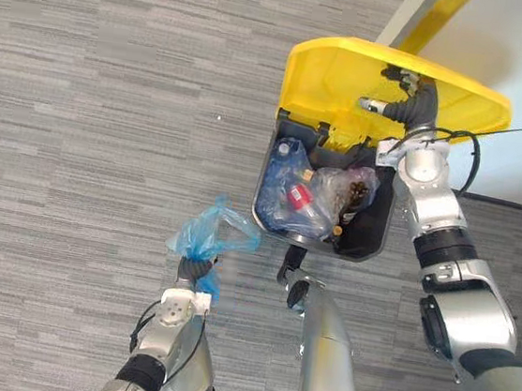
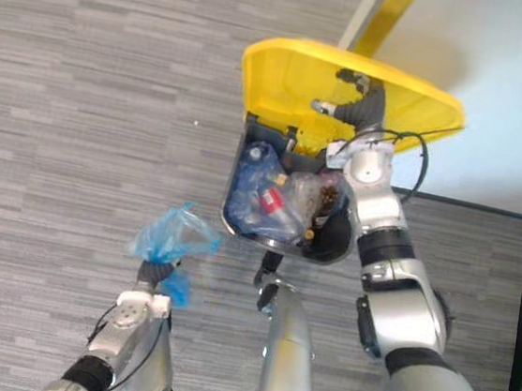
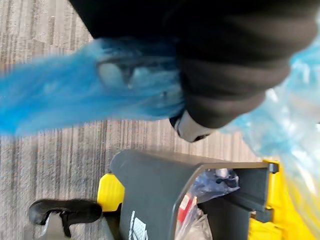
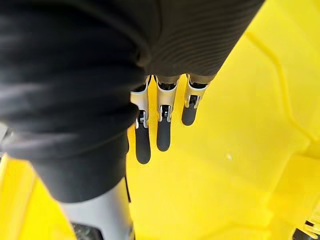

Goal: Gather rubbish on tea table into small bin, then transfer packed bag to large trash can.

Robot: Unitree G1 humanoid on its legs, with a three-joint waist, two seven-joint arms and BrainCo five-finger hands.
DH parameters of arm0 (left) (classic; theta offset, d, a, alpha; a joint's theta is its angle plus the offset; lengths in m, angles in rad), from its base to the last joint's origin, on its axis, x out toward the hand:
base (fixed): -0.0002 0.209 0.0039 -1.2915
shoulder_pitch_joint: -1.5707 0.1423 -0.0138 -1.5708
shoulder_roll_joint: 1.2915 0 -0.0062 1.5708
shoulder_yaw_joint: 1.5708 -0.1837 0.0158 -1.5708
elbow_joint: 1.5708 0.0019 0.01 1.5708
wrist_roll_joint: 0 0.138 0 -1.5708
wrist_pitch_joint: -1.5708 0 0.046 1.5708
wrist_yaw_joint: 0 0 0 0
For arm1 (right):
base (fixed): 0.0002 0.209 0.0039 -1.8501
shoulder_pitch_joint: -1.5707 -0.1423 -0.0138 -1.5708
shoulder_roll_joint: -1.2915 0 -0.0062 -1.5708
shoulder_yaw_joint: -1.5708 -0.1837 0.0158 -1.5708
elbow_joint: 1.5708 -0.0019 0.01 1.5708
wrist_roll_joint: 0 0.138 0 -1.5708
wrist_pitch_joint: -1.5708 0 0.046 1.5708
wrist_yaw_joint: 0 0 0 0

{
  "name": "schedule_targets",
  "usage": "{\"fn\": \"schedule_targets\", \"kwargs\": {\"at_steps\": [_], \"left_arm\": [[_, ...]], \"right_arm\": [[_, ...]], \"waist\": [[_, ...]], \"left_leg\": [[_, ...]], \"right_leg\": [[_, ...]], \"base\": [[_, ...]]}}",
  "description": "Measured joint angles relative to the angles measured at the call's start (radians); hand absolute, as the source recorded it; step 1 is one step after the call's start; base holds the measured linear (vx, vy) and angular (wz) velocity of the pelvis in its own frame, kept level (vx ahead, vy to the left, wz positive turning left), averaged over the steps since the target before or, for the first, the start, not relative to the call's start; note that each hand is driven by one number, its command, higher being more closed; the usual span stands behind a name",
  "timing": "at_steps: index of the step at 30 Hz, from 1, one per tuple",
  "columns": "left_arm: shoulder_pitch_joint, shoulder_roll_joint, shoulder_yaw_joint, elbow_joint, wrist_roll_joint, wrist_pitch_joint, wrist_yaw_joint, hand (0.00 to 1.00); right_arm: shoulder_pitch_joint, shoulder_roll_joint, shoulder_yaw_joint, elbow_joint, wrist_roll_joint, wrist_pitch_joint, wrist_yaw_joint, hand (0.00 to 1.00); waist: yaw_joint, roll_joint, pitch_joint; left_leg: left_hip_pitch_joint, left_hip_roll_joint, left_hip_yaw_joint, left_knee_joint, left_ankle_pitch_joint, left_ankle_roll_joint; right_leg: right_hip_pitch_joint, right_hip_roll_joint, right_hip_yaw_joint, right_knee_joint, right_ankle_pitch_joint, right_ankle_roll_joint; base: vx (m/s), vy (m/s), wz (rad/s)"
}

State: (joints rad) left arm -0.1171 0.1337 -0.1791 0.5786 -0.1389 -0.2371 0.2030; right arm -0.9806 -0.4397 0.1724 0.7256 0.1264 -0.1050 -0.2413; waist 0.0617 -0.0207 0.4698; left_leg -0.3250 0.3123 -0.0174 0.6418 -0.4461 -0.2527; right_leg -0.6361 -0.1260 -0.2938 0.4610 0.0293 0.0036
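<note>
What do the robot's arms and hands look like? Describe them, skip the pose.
The left arm and right arm are silver-grey, in rounded segments with black bands at the joints. The left hand and right hand wear dark ribbed covers; the right's silver fingers end in dark tips. A white bracket sits behind the left wrist.

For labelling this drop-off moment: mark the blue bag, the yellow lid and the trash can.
blue bag (image 1: 205, 236): left eye view, on its puffed upper plastic.
yellow lid (image 1: 336, 77): left eye view, on its bare inner face.
trash can (image 3: 150, 192): left wrist view, on its dark grey outer wall.
</note>
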Motion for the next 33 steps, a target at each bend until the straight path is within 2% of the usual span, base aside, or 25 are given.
{"fn": "schedule_targets", "kwargs": {"at_steps": [7,12,15,20,23,28,33], "left_arm": [[0.011,0.014,-0.029,-0.169,-0.062,-0.005,-0.039,1.0],[0.001,0.013,-0.082,-0.375,-0.14,-0.039,-0.074,1.0],[-0.008,0.012,-0.097,-0.466,-0.17,-0.041,-0.082,1.0],[-0.015,0.011,-0.131,-0.627,-0.178,-0.065,-0.088,1.0],[-0.059,0.011,-0.159,-0.652,-0.178,-0.072,-0.085,1.0],[-0.16,0.009,-0.204,-0.668,-0.174,-0.076,-0.073,1.0],[-0.249,0.007,-0.234,-0.667,-0.155,-0.075,-0.069,1.0]], "right_arm": [[0.074,0.006,-0.001,0.008,-0.007,0.004,0.007,0.0],[0.091,0.007,0.002,0.027,-0.011,0.005,0.027,0.0],[0.092,0.007,0.003,0.05,-0.011,0.006,0.028,0.0],[0.092,0.006,0.004,0.054,-0.019,0.005,0.031,0.0],[0.092,0.003,0.01,0.055,-0.019,0.005,0.035,0.0],[0.069,-0.003,0.037,0.057,-0.027,0.005,0.035,0.0],[0.03,-0.018,0.039,0.087,-0.044,0.007,0.035,0.0]], "waist": [[-0.001,0.001,-0.027],[-0.002,0.002,-0.029],[-0.007,0.003,-0.029],[-0.009,0.009,-0.032],[-0.014,0.022,-0.039],[-0.019,0.022,-0.04],[-0.04,0.022,-0.04]], "left_leg": [[0.019,-0.019,0.0,0.011,-0.004,0.007],[0.029,-0.027,0.009,0.033,-0.012,0.021],[0.033,-0.026,0.009,0.043,-0.017,0.03],[0.034,-0.027,0.009,0.043,-0.02,0.036],[0.033,-0.027,0.009,0.043,-0.02,0.036],[0.028,-0.028,0.028,0.039,-0.02,0.036],[0.029,-0.029,0.038,0.02,-0.017,0.032]], "right_leg": [[0.034,-0.016,0.005,-0.017,0.012,0.008],[0.05,-0.019,0.02,-0.027,0.027,0.018],[0.064,-0.017,0.02,-0.037,0.033,0.017],[0.07,-0.014,0.021,-0.05,0.04,0.023],[0.068,-0.014,0.021,-0.05,0.043,0.019],[0.045,-0.012,0.035,-0.049,0.044,0.02],[0.03,-0.01,0.039,-0.049,0.048,0.015]], "base": [[-0.03,0.018,0.04],[-0.02,0.01,-0.04],[-0.03,0.008,-0.01],[-0.01,0.001,0.0],[0.0,0.0,0.0],[-0.01,-0.015,-0.1],[0.01,-0.017,-0.05]]}}
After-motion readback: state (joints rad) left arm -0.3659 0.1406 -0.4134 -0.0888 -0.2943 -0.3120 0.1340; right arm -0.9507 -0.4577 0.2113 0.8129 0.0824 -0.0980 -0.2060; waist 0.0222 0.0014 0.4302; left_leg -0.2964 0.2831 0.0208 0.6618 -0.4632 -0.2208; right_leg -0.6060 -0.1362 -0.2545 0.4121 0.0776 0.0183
